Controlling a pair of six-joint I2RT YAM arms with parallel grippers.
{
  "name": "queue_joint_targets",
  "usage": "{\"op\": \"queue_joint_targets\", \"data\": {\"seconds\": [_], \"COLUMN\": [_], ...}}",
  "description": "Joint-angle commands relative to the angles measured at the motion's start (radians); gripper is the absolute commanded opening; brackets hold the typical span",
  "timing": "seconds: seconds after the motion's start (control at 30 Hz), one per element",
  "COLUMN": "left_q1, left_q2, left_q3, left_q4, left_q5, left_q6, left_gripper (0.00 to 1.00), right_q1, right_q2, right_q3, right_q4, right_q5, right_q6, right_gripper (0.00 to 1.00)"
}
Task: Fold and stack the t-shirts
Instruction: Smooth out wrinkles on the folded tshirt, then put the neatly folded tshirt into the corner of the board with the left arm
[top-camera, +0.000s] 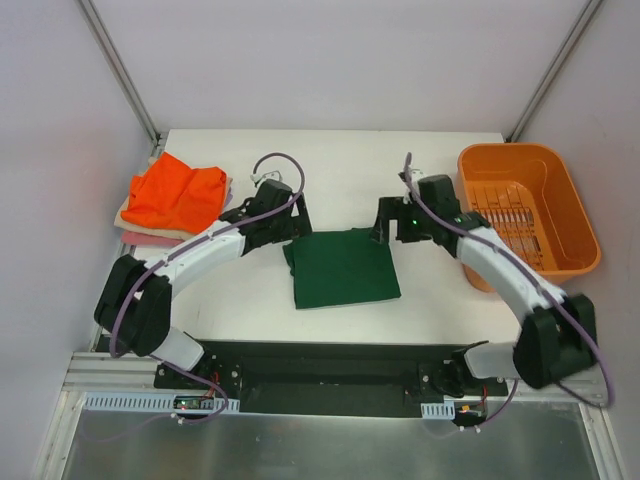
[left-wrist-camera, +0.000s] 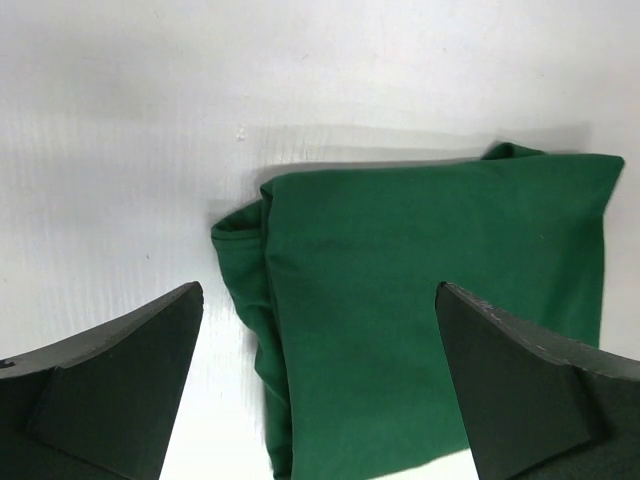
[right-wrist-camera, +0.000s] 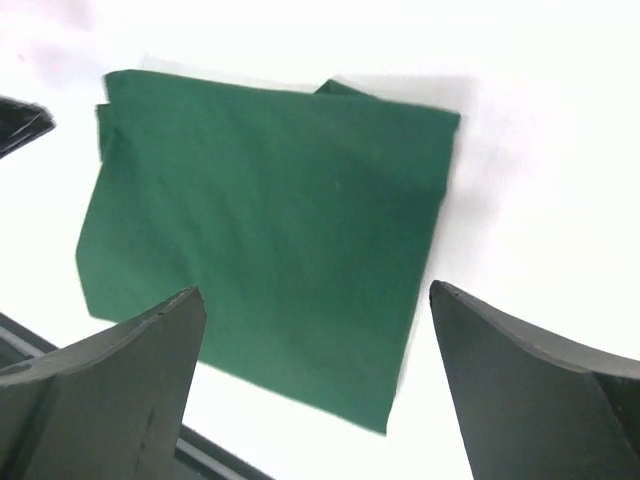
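The dark green t-shirt (top-camera: 343, 267) lies folded into a rough square at the table's middle front, and shows in the left wrist view (left-wrist-camera: 420, 300) and right wrist view (right-wrist-camera: 270, 240). My left gripper (top-camera: 290, 222) hovers open and empty at its far left corner, jaws wide apart. My right gripper (top-camera: 385, 222) hovers open and empty at its far right corner. The bright orange t-shirt (top-camera: 178, 193) lies crumpled on a stack of folded cream and pink shirts (top-camera: 140, 232) at the far left.
An orange plastic basket (top-camera: 527, 205) stands at the right edge of the table, beside my right arm. The table's front edge and black base rail (top-camera: 320, 365) run just below the green shirt.
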Motion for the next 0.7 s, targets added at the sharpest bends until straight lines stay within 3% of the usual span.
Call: {"op": "queue_joint_targets", "data": {"seconds": [0.0, 0.13, 0.33, 0.4, 0.67], "left_q1": [0.0, 0.001, 0.001, 0.0, -0.034], "left_q2": [-0.097, -0.094, 0.015, 0.059, 0.16], "left_q3": [-0.083, -0.129, -0.126, -0.128, -0.142], "left_q4": [-0.008, 0.007, 0.049, 0.061, 0.066], "left_q5": [0.035, 0.081, 0.205, 0.251, 0.204], "left_q6": [-0.024, -0.05, -0.07, -0.076, -0.111], "left_gripper": [0.99, 0.99, 0.99, 0.99, 0.98], "right_q1": [0.001, -0.002, -0.001, -0.001, -0.001], "right_q2": [-0.357, -0.659, -0.98, -1.036, -1.073], "right_q3": [-0.211, -0.412, -0.576, -0.581, -0.615], "right_q4": [0.044, 0.129, 0.145, 0.083, 0.017], "right_q5": [0.116, 0.219, 0.19, 0.202, 0.222], "right_q6": [0.137, 0.313, 0.314, 0.298, 0.256], "right_gripper": [0.96, 0.96, 0.96, 0.96, 0.96]}}
